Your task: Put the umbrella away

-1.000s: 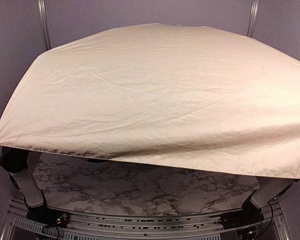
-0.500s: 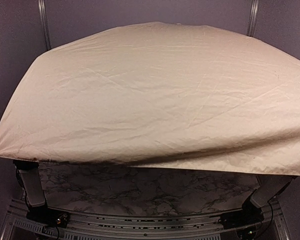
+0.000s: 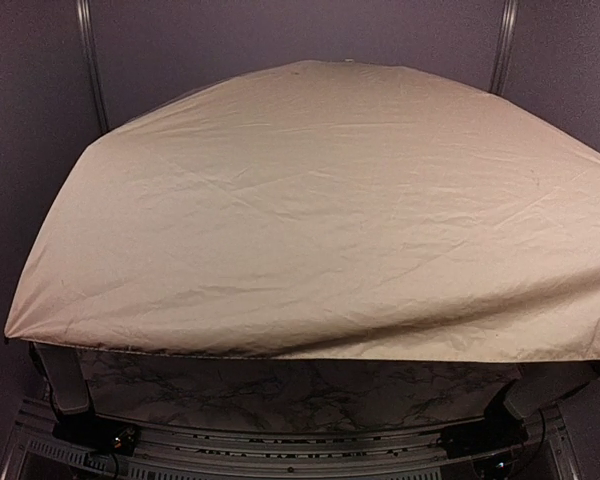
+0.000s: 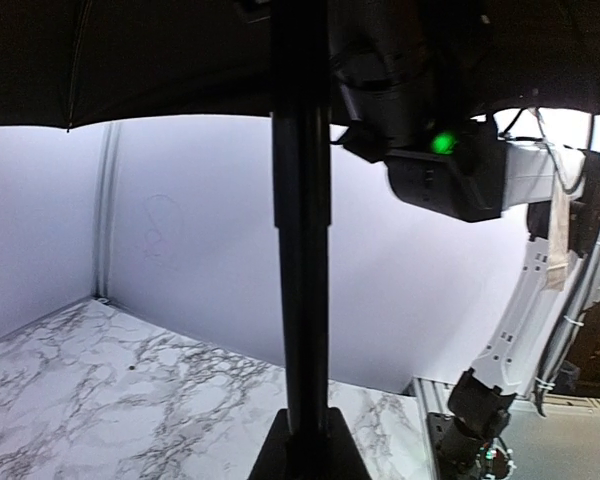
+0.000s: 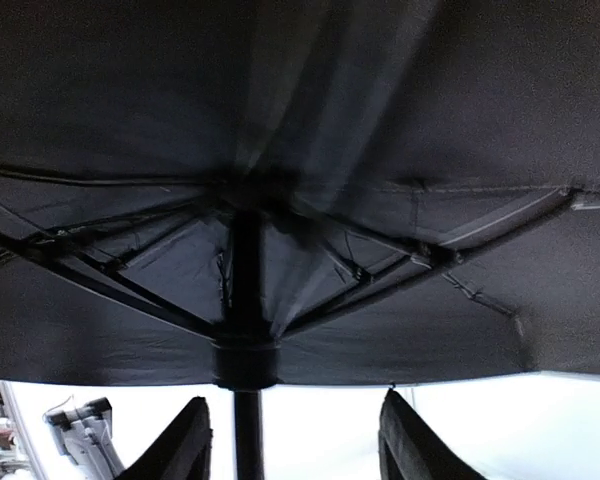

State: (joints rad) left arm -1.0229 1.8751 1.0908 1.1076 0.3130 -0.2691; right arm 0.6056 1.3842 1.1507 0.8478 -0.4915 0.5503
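Open umbrella hides both arms from above. Beneath the canopy, left gripper clamps the shaft; right gripper stands open astride it.

Purple-grey walls; two metal posts at back; white-grey marble tabletop.

1. Top external view: no writing can be read on the cream canopy of the umbrella or on the marbled desk.
2. Left wrist view: a faint looped mark on the back wall forms no legible letter or number.
3. Right wrist view: the umbrella's black underside shows no readable label.
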